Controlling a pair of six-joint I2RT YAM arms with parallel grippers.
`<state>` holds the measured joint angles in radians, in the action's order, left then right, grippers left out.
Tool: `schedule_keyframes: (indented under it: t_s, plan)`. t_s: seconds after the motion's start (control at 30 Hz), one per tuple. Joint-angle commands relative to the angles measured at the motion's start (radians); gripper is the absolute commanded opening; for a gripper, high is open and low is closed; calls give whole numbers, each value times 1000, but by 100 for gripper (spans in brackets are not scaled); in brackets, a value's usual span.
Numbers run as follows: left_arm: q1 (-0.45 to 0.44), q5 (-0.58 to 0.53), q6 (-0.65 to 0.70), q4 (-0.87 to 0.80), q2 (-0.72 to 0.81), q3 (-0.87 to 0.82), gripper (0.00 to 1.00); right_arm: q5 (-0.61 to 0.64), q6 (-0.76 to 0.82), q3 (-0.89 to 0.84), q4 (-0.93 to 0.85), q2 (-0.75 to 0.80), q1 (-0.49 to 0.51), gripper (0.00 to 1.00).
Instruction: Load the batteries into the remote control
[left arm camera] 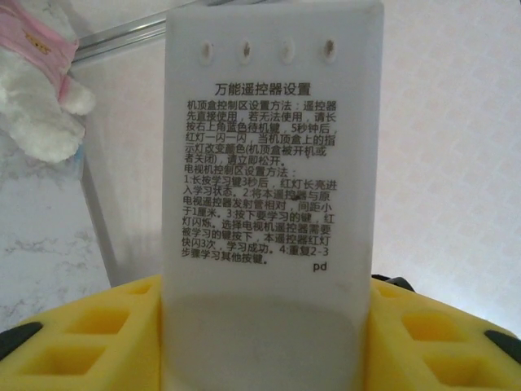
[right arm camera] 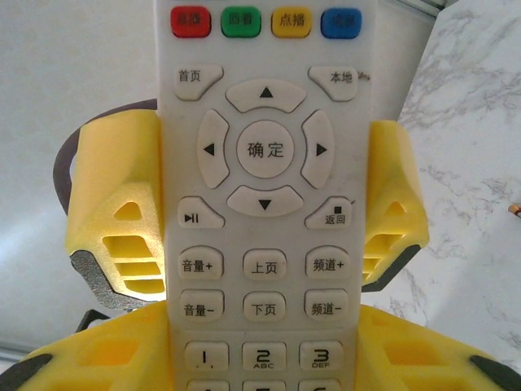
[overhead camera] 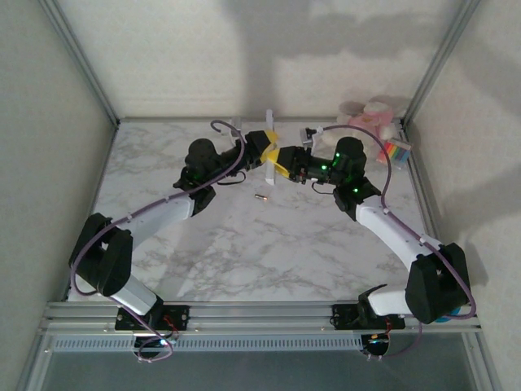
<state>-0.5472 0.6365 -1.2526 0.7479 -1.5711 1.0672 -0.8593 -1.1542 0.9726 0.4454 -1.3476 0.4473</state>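
Left claw (overhead camera: pixel 266 145) and right claw (overhead camera: pixel 286 164) both clamp the remote control (right arm camera: pixel 265 195) on edge, its long axis level. One battery (overhead camera: pixel 262 196) lies on the tabletop (overhead camera: pixel 269 244) below it, roughly equidistant from both claws.

The near and middle stretch of the marble counter (overhead camera: pixel 269 261) lies free, with one small battery (overhead camera: pixel 261 197) lying on it a little past centre. At the back middle the left hand (overhead camera: pixel 269 138) and right hand (overhead camera: pixel 282 163) crowd together, both clamped on the remote control (overhead camera: pixel 268 175), held on edge. A plush toy (overhead camera: pixel 370 116) and a striped pack (overhead camera: pixel 396 151) block the back right corner, and walls (overhead camera: pixel 49 122) close in on three sides.
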Motion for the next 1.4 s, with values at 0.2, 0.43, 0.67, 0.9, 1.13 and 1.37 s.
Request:
schedule_keyframes:
  t_s: [0.2, 0.43, 0.67, 0.9, 1.13, 1.37]
  plan:
    - [0, -23, 78, -103, 40, 51, 36, -3, 73, 45, -121, 20, -3, 98]
    - [18, -266, 368, -700, 117, 95, 39, 135, 290, 64, -494, 94, -28, 99]
    - [-7, -586, 425, -1017, 84, 19, 37, 313, 438, 82, -753, 114, -31, 99]
    - [-105, -823, 410, -1156, -112, 57, 39, 421, 492, 68, -847, 140, -30, 99]
    - [-146, -929, 374, -1234, -303, 147, 40, 473, 491, 28, -858, 185, -22, 99]
    - [-149, -936, 323, -1265, -405, 190, 42, 503, 490, 15, -875, 211, -16, 99]
